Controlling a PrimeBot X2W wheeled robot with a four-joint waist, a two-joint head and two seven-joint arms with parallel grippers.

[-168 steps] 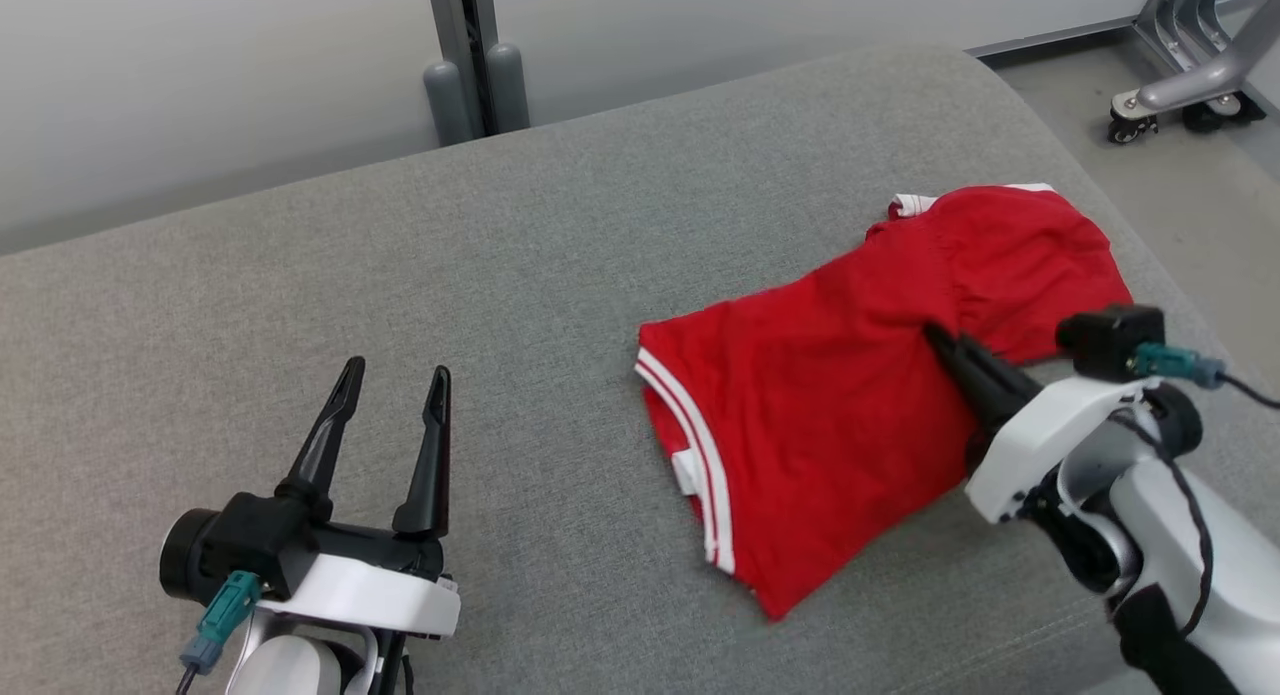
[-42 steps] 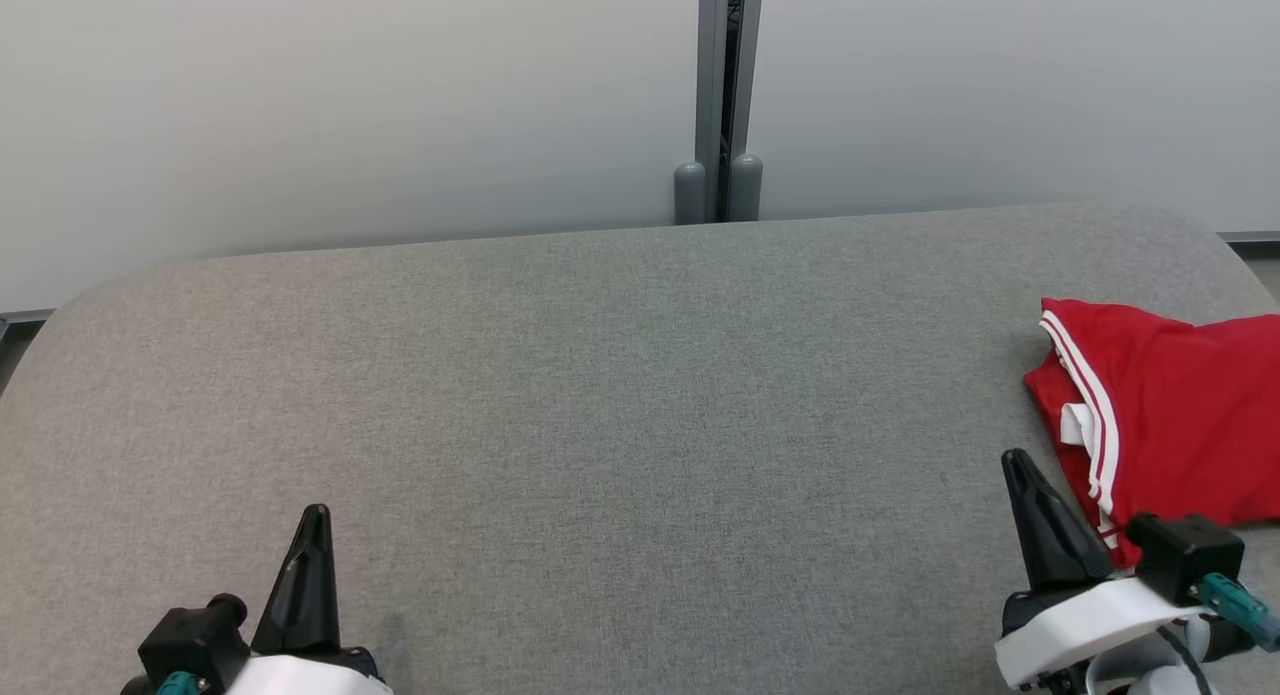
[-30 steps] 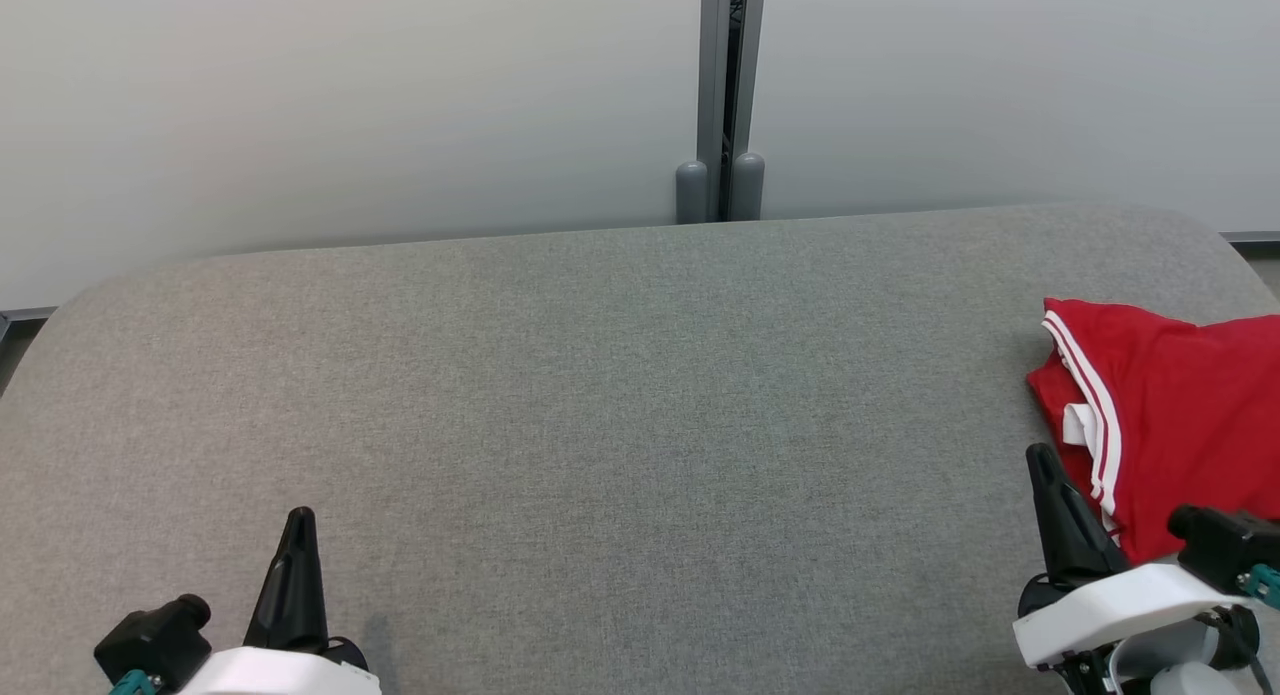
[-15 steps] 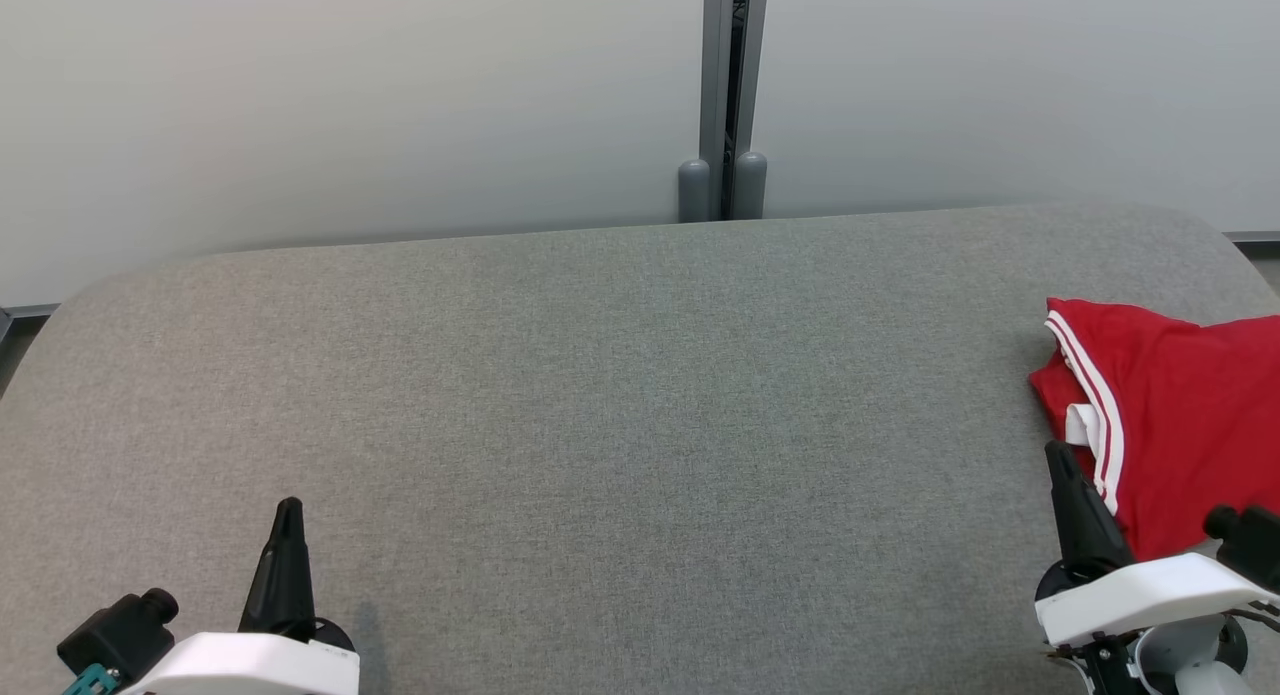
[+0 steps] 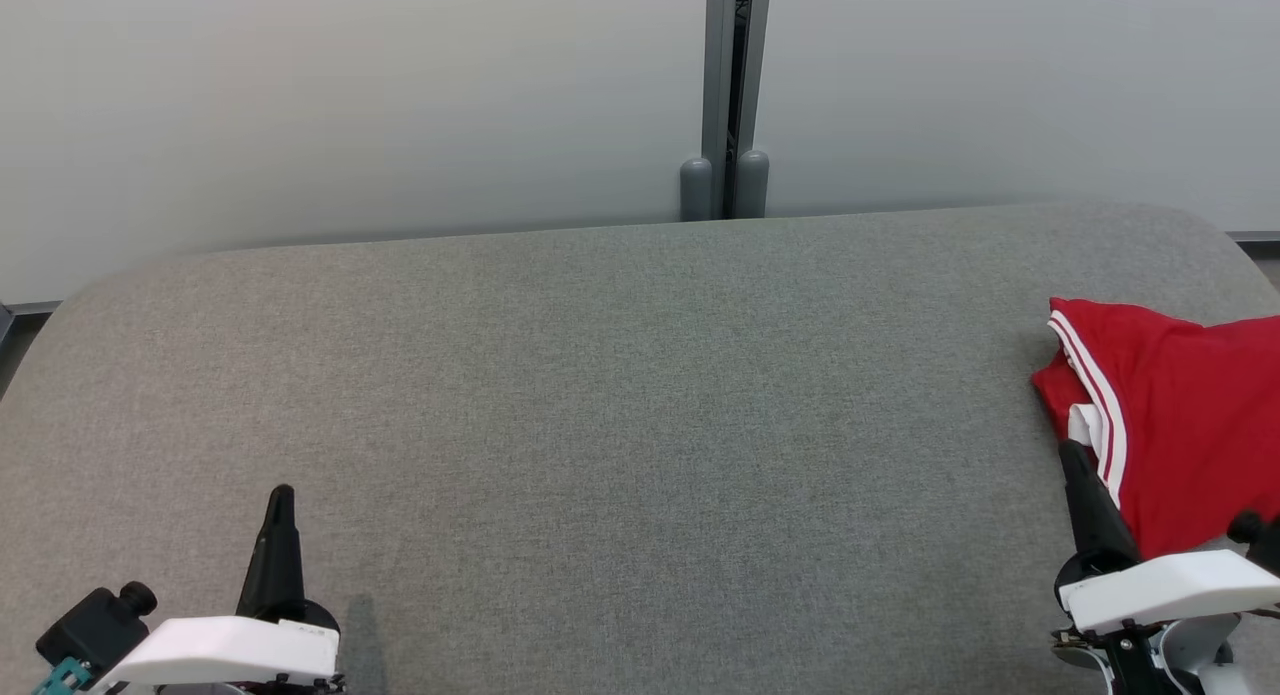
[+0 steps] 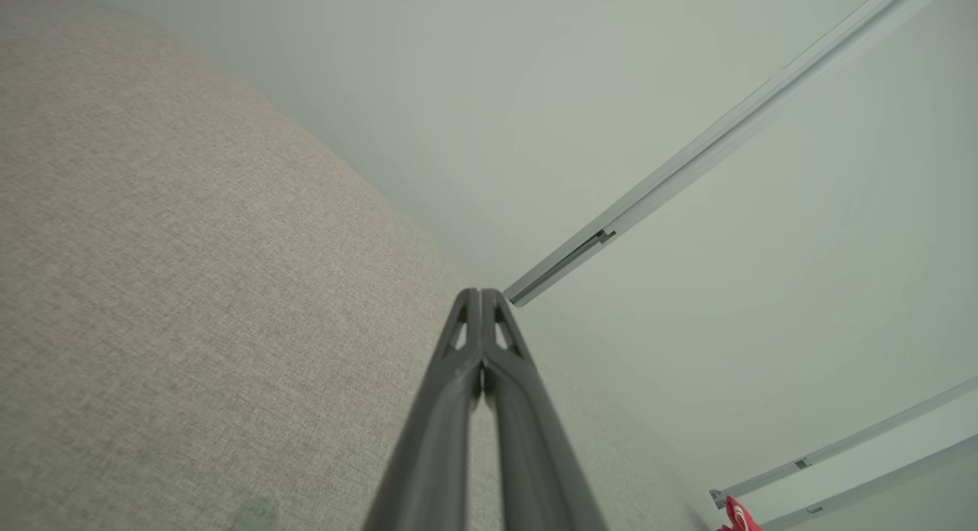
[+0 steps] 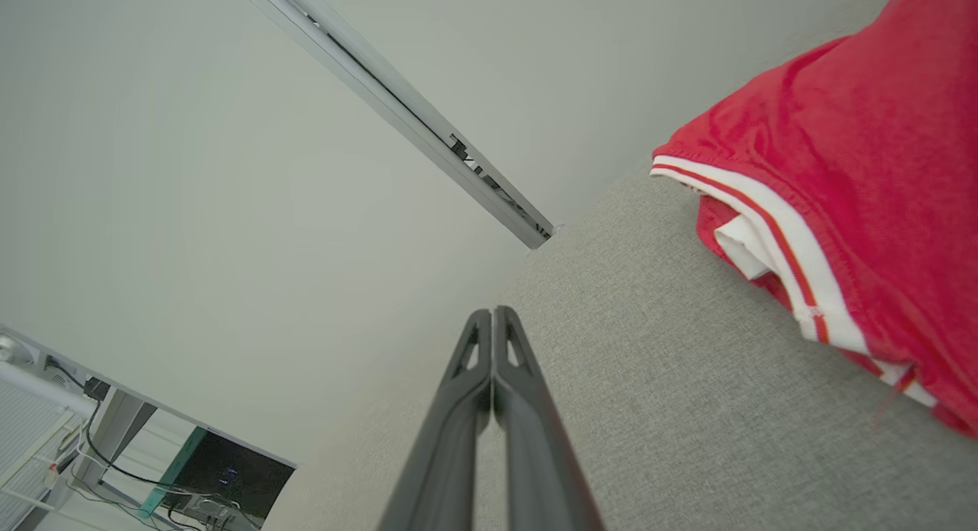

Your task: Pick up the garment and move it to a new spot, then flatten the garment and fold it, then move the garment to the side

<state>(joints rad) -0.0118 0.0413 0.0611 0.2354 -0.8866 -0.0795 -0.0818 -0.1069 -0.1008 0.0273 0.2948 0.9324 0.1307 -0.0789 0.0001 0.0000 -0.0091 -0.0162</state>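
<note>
My right gripper [image 5: 1082, 473] is closed, its two dark fingers pressed flat together with nothing between them. It points level, away from me, over the right end of the grey bench [image 5: 640, 395]. The garment [image 5: 1190, 415] lies just to its right: a red piece with white stripes along the edge that faces my fingers. From my head the fingertip seems to meet that striped edge. My right wrist view shows otherwise: a strip of bare grey fabric separates the fingers from the cloth, so I am beside the garment and not touching it. A small white flap sticks out from between its red layers, under the striped border. The garment rests on the bench top near the right end, and its far side runs off the right edge of my head view.

My left gripper [image 5: 278, 510] is also closed and empty, its fingers shut tip to tip. It sits at the near left of the bench, well apart from the garment, with the whole bare middle of the bench between them. In my left wrist view the garment is a small red scrap at the bottom right corner.

Behind the bench stands a pale wall [image 5: 350, 105], split by a grey metal post [image 5: 735, 75] with two rounded grey caps [image 5: 696, 187] at its foot.
</note>
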